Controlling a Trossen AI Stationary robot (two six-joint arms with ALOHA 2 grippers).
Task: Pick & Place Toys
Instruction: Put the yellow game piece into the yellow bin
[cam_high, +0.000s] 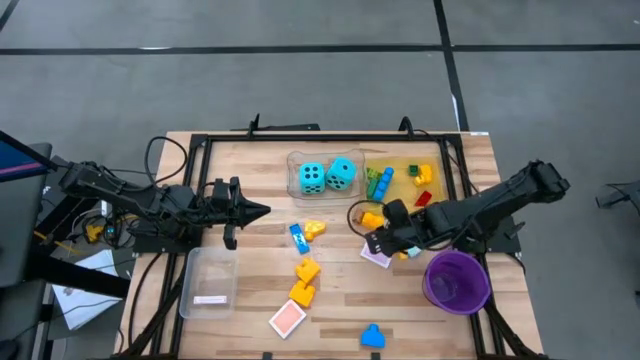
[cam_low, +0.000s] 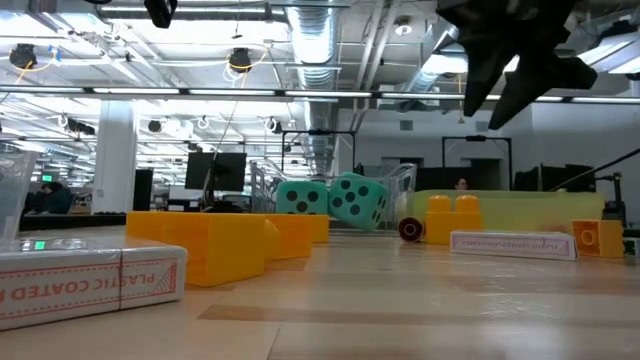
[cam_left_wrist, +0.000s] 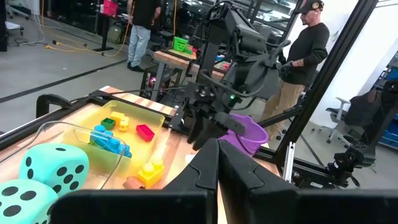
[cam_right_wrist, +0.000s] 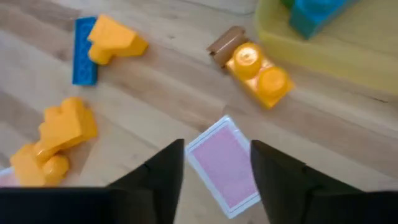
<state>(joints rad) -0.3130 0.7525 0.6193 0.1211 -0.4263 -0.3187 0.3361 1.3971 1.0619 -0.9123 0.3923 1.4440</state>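
Note:
Two turquoise dice (cam_high: 327, 175) sit in a clear tray (cam_high: 294, 186) at the far middle. Next to it, a yellow tray (cam_high: 436, 196) holds several bricks. Loose on the table lie a yellow brick (cam_right_wrist: 258, 73), a blue and a yellow brick (cam_right_wrist: 99, 42), two more yellow bricks (cam_high: 304, 282), a blue brick (cam_high: 373, 336) and a pink tile (cam_high: 287, 319). My right gripper (cam_right_wrist: 216, 152) hangs open above another pink tile (cam_right_wrist: 225, 168), well clear of the table in the low view (cam_low: 520, 60). My left gripper (cam_high: 256, 210) waits shut at mid-left, pointing level.
A purple bowl (cam_high: 457, 281) stands at the near right, beside my right arm. A second clear tray (cam_high: 210, 282) rests at the near left. A black frame (cam_high: 200, 150) runs along the table's edges. People stand in the room beyond the table.

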